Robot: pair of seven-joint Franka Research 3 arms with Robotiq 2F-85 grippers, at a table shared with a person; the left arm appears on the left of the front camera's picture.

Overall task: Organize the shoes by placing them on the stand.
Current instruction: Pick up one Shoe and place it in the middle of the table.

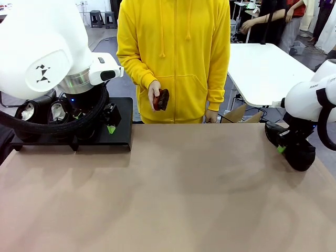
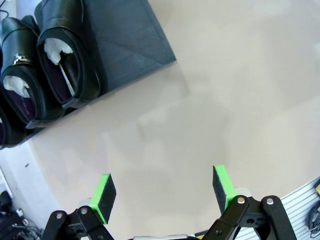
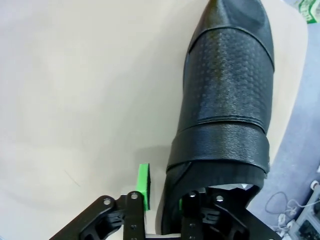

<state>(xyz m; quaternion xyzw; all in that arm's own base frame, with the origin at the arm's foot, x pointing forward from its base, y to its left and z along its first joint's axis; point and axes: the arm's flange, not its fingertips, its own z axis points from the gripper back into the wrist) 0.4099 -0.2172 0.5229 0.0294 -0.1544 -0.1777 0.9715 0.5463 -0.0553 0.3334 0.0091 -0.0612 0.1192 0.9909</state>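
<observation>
Three glossy black shoes stuffed with white paper stand side by side on the low black stand at the far left. The left wrist view shows those shoes on the stand, whose right part is bare. My left gripper hangs open just past the stand's corner, holding nothing. At the table's right edge lies another black shoe. My right gripper straddles its side wall at the heel opening. One finger is inside, and the green pad outside is very close to the leather.
A person in a yellow hoodie stands at the far edge holding a small brown brush. The tan tabletop stretches wide between the arms. A white table and a cardboard box lie beyond.
</observation>
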